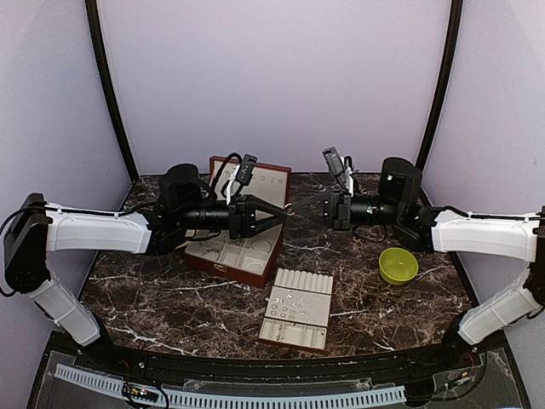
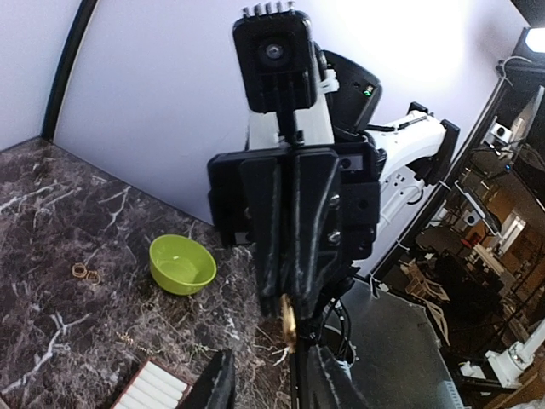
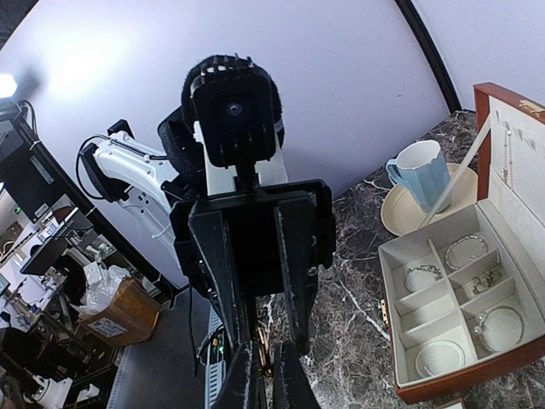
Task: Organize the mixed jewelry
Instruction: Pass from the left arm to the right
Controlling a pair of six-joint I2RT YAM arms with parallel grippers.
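- Table (image 1: pixel 170 298): open box (image 1: pixel 228 269) at the back, tray (image 1: pixel 302 281) in front of it, green bowl (image 1: pixel 398 266) on the right.
- Your left end effector (image 1: pixel 279 213): fingers apart, in the air.
- Your right end effector (image 2: pixel 288 298): clamped on a gold ring (image 2: pixel 289 322), tip to tip with the left.
- Bracelets (image 3: pixel 464 251) lie in the box compartments.

Dark brown desk (image 1: pixel 170 298) veined white like marble; lime-green bowl (image 1: pixel 400 271); reddish-brown box (image 1: pixel 230 271) lined cream; cream ring tray (image 1: pixel 302 279); pale blue ribbed mug (image 3: pixel 423 175) on a cream saucer (image 3: pixel 396 220); gold-toned jewelry piece (image 2: pixel 289 322).
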